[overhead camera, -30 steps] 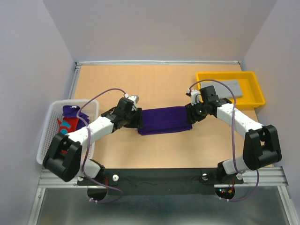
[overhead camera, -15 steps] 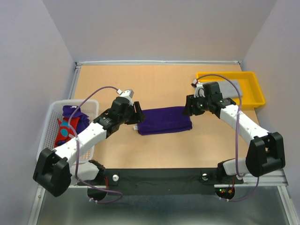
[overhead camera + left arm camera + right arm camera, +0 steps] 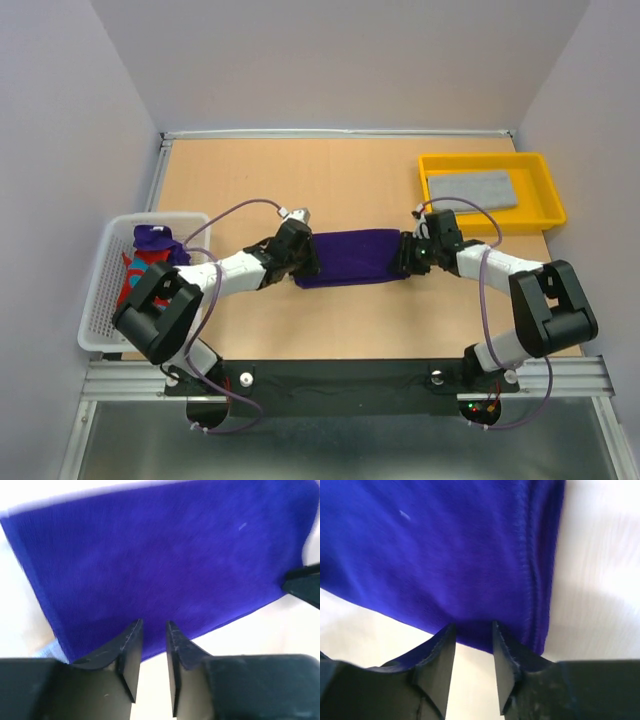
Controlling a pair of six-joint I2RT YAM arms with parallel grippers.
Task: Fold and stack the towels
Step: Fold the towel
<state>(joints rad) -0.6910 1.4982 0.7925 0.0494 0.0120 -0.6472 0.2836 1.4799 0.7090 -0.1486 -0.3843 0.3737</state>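
A deep purple towel (image 3: 352, 256) lies folded in a flat strip at the table's middle. My left gripper (image 3: 309, 262) is low at its left end, and my right gripper (image 3: 404, 254) is low at its right end. In the left wrist view the towel (image 3: 165, 555) fills the frame, and the left gripper (image 3: 154, 626) has its jaws narrowly apart at the cloth's edge, holding nothing. In the right wrist view the right gripper (image 3: 472, 627) is likewise slightly open over the towel's (image 3: 445, 555) hemmed edge. A grey towel (image 3: 470, 187) lies in the yellow tray. A second purple towel (image 3: 155, 240) and the red towel (image 3: 140, 275) sit in the basket.
The yellow tray (image 3: 548, 195) stands at the back right. The white mesh basket (image 3: 105, 310) stands at the left edge, close to the left arm. The right gripper's tip shows at the right edge of the left wrist view (image 3: 305, 585).
Both grippers were higher above the towel's ends half a second ago and have now come down low at those ends. The towel has stayed in place.
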